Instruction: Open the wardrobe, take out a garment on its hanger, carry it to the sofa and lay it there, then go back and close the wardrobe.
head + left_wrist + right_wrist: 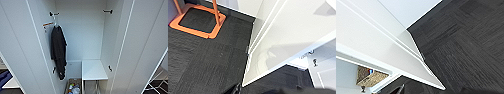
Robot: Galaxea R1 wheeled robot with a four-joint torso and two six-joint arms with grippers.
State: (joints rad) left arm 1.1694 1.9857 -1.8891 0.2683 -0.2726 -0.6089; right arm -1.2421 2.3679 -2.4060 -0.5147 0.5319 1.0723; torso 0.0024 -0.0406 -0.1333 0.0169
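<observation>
1. While the wardrobe (82,37) stands wide open, both doors swung out, the head view looks straight into it.
2. Inside: a black long-sleeved garment (59,51) hangs on a hook (53,14) on the near-left wall; a bare hook (108,11) sits on the opposite wall. A white shelf (93,69) sits low on the right side, with a woven basket (73,88) of small items on the wardrobe floor beside it.
3. No white garment or its hanger can be seen inside, so judging from that, the step in hand is likely closing up.
4. Left wrist view: left door (288,37) panel over dark carpet (205,65), orange stand base (198,21) well apart from the door.
5. Right wrist view: right door (381,47) edge over the carpet, with the basket seen past it.
6. Either pincer: cannot tell whether open or closed.
7. To close cleanly:
   - Push on the outer face near the free edge, not near the hinge.
   - Swing one door at a time so the edges don't clash.
   - Check the black garment hangs clear of the left door's path.
   - Keep arms and base out of the door arc.
</observation>
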